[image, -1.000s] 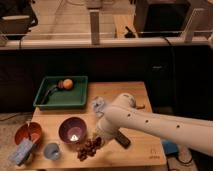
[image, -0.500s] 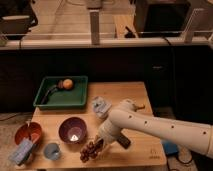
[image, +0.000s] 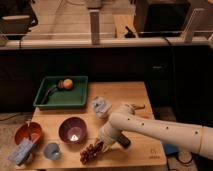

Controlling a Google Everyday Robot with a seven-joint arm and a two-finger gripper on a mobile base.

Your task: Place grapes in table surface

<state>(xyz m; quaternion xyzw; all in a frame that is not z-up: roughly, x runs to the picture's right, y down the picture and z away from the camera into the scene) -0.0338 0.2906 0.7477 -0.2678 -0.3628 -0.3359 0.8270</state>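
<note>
Now the small bunch of dark reddish-purple grapes (image: 90, 153) is low on the light tan wooden tabletop (image: 120, 95) nr its front edge, just right of the round purple bowl (image: 73, 131). Robot's gripper (image: 103, 145) is right against the bunch's upper-right side; open or closed, can't tell.

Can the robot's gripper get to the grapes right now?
Probably yes. The gripper sits right at the grapes on the table surface, and nothing stands between them; the purple bowl is off to one side.
</note>
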